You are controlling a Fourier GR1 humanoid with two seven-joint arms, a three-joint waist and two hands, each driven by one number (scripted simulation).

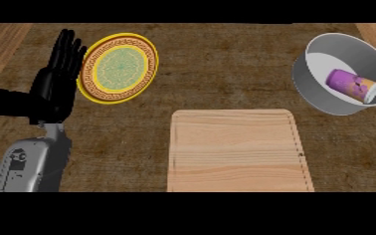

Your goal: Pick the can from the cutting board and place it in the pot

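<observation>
Can (351, 85), purple with a pale end, lies tilted inside my grey pot (316, 69) at the right edge of the frame, resting against the inner wall. Cutting board (236, 152), pale wood, sits bare at lower centre on the dark wooden counter (220, 55). My left hand (57, 82) rests at the left of the frame, fingers straight and up, holding nothing, just beside a yellow-rimmed patterned plate (118, 68). My right hand is out of sight.
</observation>
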